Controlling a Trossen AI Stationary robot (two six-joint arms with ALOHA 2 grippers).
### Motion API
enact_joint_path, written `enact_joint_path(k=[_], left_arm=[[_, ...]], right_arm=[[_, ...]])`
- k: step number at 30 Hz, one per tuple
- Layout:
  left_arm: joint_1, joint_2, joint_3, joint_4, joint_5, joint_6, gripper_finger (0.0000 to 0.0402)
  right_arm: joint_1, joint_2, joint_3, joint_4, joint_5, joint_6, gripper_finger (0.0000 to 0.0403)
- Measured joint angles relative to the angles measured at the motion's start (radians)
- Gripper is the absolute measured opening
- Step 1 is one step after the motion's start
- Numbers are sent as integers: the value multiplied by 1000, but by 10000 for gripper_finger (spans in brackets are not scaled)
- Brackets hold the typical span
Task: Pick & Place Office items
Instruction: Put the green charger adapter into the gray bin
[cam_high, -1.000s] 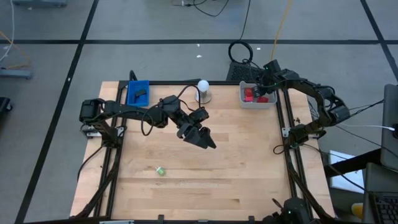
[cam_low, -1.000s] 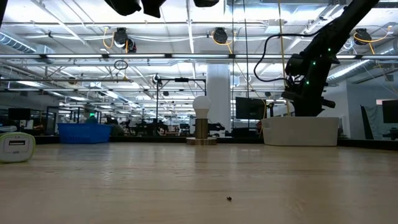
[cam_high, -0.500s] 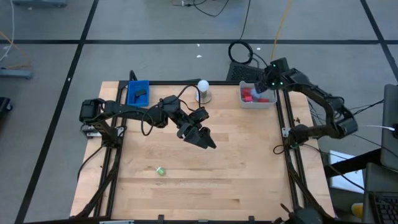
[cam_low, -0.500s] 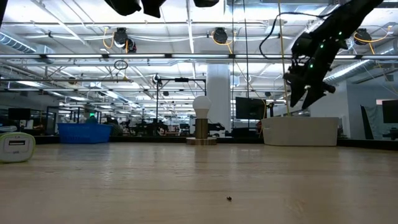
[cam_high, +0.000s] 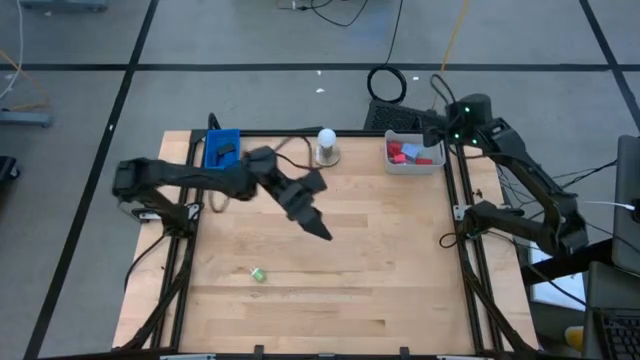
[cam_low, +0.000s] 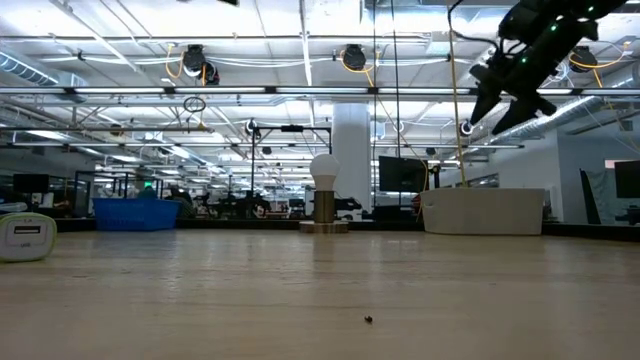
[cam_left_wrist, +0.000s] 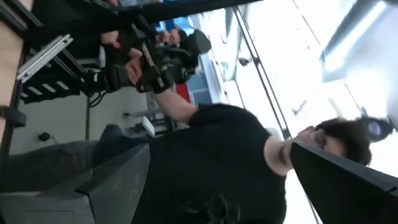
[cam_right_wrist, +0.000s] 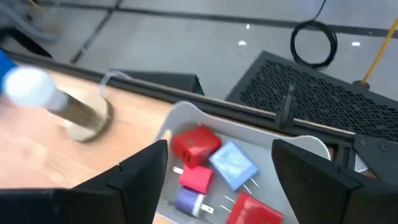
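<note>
Office items lie in the grey tray (cam_high: 415, 165) at the far right: red blocks (cam_right_wrist: 196, 144), a light-blue block (cam_right_wrist: 235, 163) and a small purple-and-white piece (cam_right_wrist: 189, 200). My right gripper (cam_right_wrist: 221, 146) hangs open above this tray with nothing between its fingers, high over it in the low view (cam_low: 497, 105). A green bit (cam_high: 259, 274) rests on the wood at the near left. A dark piece (cam_high: 228, 152) lies in the blue tray (cam_high: 213, 158). My left gripper (cam_high: 325, 233) is open and raised over the table's middle, holding nothing (cam_left_wrist: 219, 149).
A white ball on a round base (cam_high: 326, 145) stands at the far edge between the two trays. A black frame (cam_high: 455, 215) runs along the table's sides. A person shows beyond the table in the left wrist view. Bare wood lies between the green bit and the grey tray.
My right gripper has risen out of the grey tray, drawn back toward the table's far right corner, and opened. My left gripper has risen, leaving the top of the low view, and has rolled about its own axis. My right gripper has let go of the light-blue block in the grey tray; the other items in the trays and the green bit have stayed put.
</note>
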Motion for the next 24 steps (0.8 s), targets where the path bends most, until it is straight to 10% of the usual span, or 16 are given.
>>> enact_joint_path(k=[5, 12, 17, 24], left_arm=[[1, -249, 1, -494, -151, 102, 392], [-118, -590, 2, -1305, -772, 44, 392], [-296, -685, 1, -1516, -1054, -133, 392], [-467, -603, 0, -1631, -1132, -370, 392]], right_arm=[[0, -69, 0, -9, -48, 71, 279], [0, -118, 0, -27, -102, 165, 279], [23, -135, 0, -21, -104, 199, 279], [80, -136, 0, -14, -102, 187, 279]])
